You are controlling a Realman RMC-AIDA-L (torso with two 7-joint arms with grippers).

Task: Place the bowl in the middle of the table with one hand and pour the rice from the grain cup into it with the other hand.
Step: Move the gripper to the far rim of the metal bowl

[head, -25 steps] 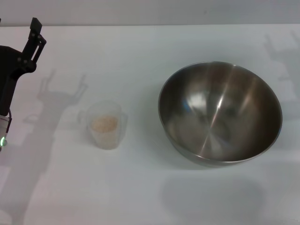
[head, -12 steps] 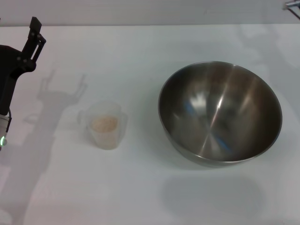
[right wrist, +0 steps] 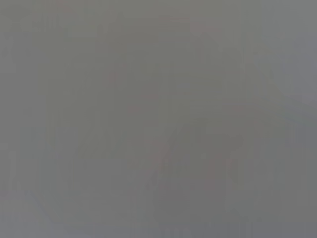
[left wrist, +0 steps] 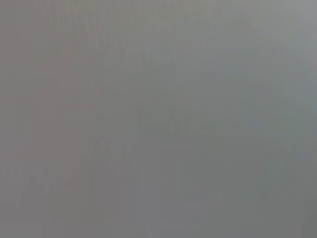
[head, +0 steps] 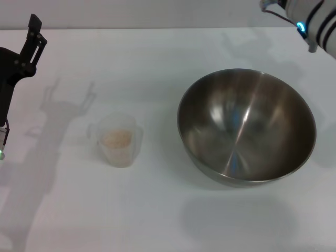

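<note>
The bowl (head: 247,126), a large shiny steel one, stands empty on the right half of the white table (head: 157,210). The grain cup (head: 118,139), small and translucent, stands upright to the left of the bowl with a low layer of pale rice (head: 116,138) in it. My left gripper (head: 34,26) is black and raised at the far left edge, well apart from the cup. Part of my right arm (head: 315,21), white with dark stripes and a blue light, shows at the top right corner beyond the bowl; its gripper is out of view. Both wrist views show only plain grey.
The table's far edge (head: 157,28) runs along the top of the head view. Shadows of the arms fall on the table left of the cup and behind the bowl.
My right arm has come into view at the top right corner. My left gripper has barely moved. The bowl and the cup have not moved.
</note>
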